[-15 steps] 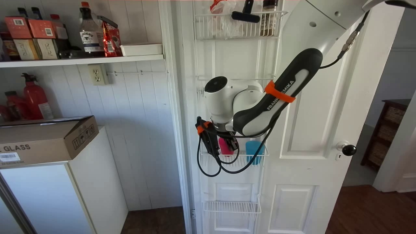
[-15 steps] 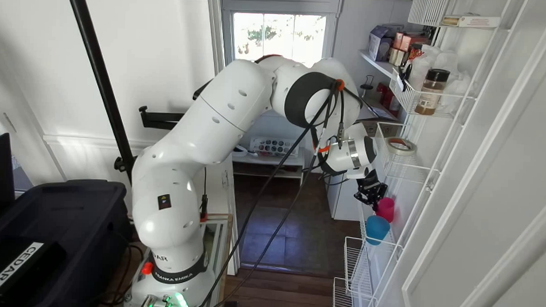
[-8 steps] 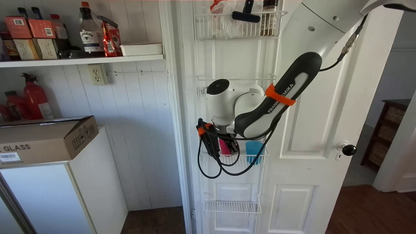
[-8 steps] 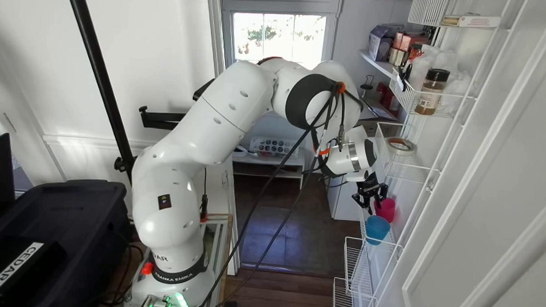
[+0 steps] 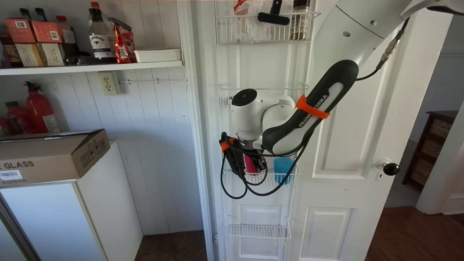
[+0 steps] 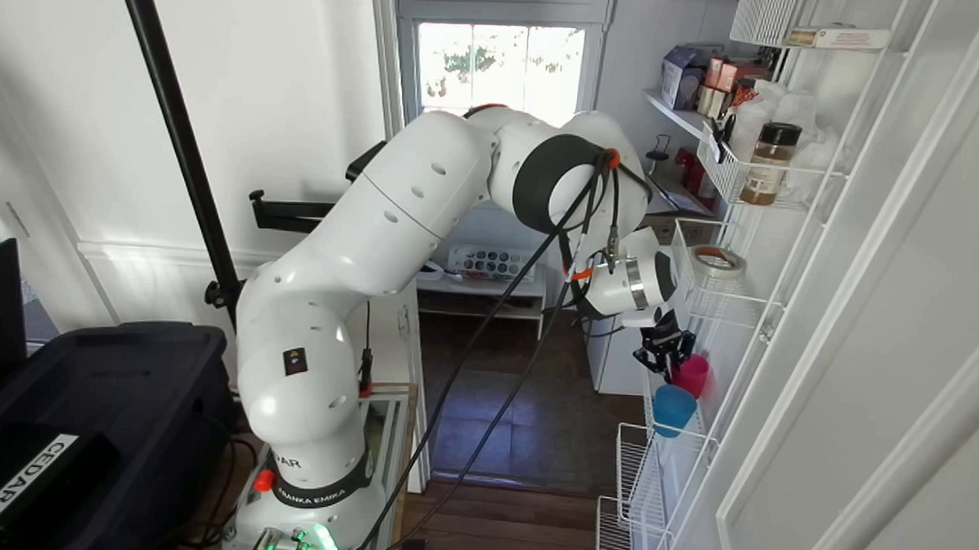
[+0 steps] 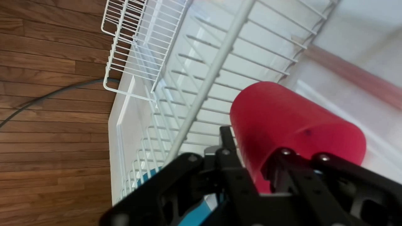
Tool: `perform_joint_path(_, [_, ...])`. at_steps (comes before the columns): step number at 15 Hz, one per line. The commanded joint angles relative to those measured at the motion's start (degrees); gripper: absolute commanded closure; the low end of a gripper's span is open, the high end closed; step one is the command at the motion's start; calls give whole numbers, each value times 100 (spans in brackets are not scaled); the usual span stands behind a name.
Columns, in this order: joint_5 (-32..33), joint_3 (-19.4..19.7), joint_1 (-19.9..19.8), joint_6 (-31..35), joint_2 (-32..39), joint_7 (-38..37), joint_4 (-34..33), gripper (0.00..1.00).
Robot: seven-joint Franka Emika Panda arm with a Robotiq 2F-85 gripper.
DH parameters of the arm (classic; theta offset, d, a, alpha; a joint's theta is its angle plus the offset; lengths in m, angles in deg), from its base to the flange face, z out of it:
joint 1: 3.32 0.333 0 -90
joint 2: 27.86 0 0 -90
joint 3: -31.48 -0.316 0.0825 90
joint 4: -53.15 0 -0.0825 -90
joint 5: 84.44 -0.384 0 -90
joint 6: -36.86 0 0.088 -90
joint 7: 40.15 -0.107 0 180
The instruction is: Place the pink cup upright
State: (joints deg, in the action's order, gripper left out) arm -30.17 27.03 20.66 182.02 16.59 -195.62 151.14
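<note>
The pink cup [image 6: 693, 378] stands in a wire basket on the door, close to upright; it may lean a little. It is partly behind my fingers in an exterior view [image 5: 250, 166]. In the wrist view the pink cup [image 7: 267, 113] has its mouth toward the lower right. My gripper [image 7: 252, 146] is open around the cup's near wall: the left finger is outside, the right finger inside the mouth. A thin gap shows between the left finger and the wall. In an exterior view my gripper [image 6: 672, 364] is at the cup's rim, fingers spread.
A light blue cup [image 6: 674, 410] stands beside the pink cup; it also shows in an exterior view [image 5: 282, 166]. The basket's front rail [image 7: 204, 91] runs close to my left finger. A tape roll [image 6: 718, 261] sits in the basket above. A lower basket [image 5: 259, 230] hangs below.
Since one second ago my gripper has come down slightly and its fingers have spread apart. Over the last half second the arm is nearly still, and the door has shifted very slightly.
</note>
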Motion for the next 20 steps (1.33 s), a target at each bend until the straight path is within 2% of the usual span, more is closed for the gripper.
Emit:
perform_joint_path(1, [-59,127,136,120,-112,-166,117,100])
perform_joint_path(5, [54,166,187,205,-206,-201,250,99])
perform_joint_path(13, [-111,63,124,227,-419,-102,533,99])
perform_joint_path(14, [-160,32,98,213,-429,-51,562,91])
perform_joint_path(15, [-186,26,93,195,-429,-45,572,70])
perform_joint_path(20, [-16,127,194,213,-471,-178,590,37])
